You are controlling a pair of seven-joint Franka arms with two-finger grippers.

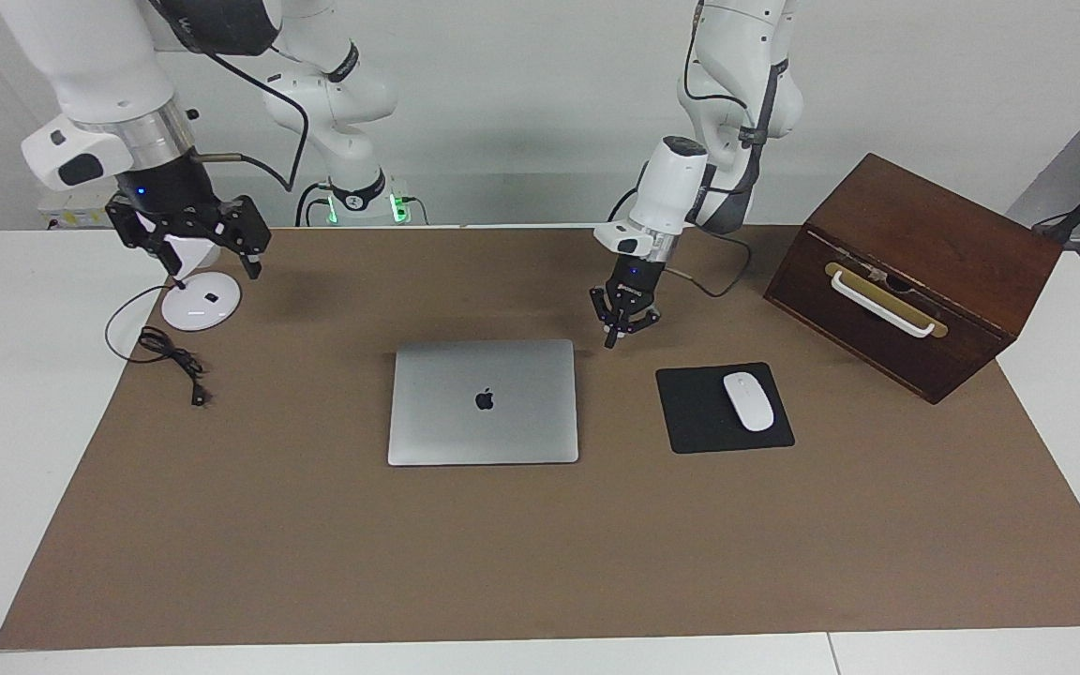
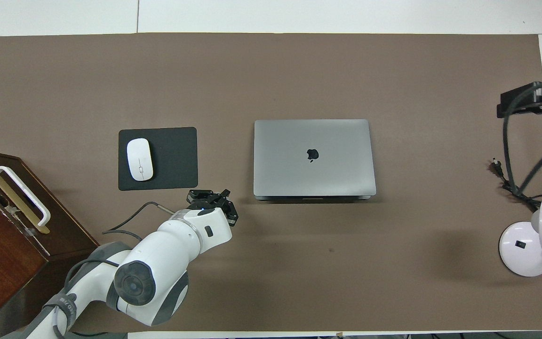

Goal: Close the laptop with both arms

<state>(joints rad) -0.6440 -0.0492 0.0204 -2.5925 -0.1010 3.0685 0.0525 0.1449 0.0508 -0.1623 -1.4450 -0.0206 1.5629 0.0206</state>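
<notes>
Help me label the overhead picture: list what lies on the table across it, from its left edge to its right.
Wooden box → mouse on its black pad → laptop, lid closed → black cord → white lamp.

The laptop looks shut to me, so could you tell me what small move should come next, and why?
Probably just raise the left tool clear. The laptop lies flat with its lid down, that tool hangs low beside its corner, and the right tool is already up over the table.
</notes>
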